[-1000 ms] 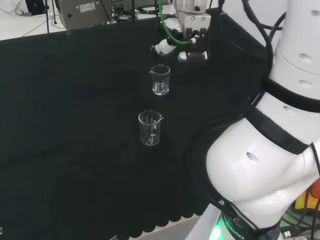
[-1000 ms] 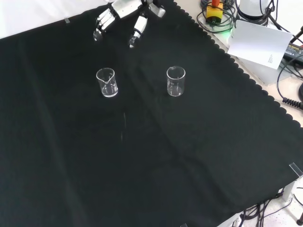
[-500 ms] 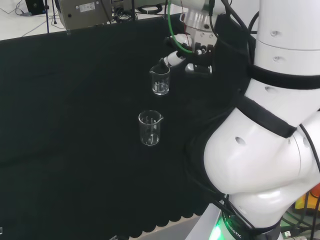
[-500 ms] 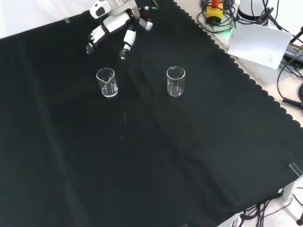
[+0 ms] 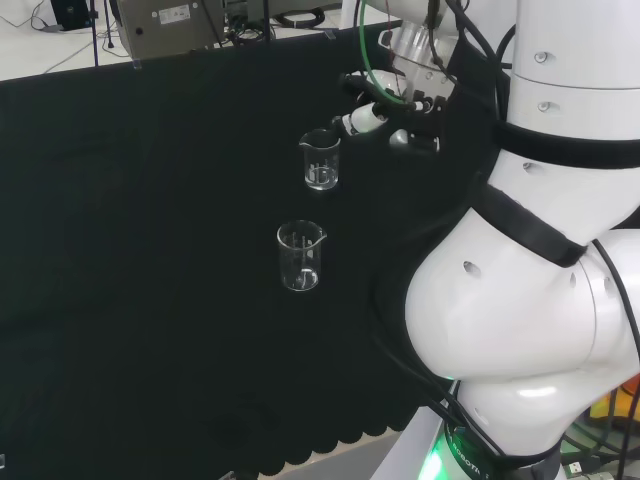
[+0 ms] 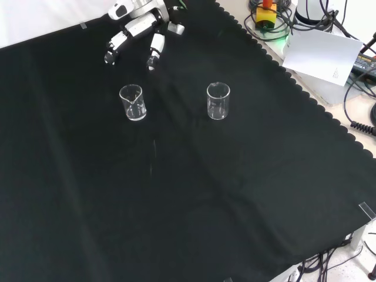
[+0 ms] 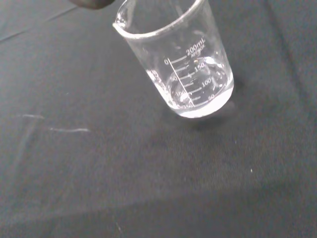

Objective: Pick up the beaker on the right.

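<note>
1. Beaker point(image 6: 218, 100) we want stands upright on the cloth point(image 6: 194, 194), beside the other beaker point(image 6: 131, 102)
2. Our hand point(image 6: 136, 29) hovers just beyond the beaker we want, fingers straight, empty
3. We risk toppling the glass

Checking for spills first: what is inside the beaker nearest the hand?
A little clear liquid, visible in the bottom of the beaker.
</note>
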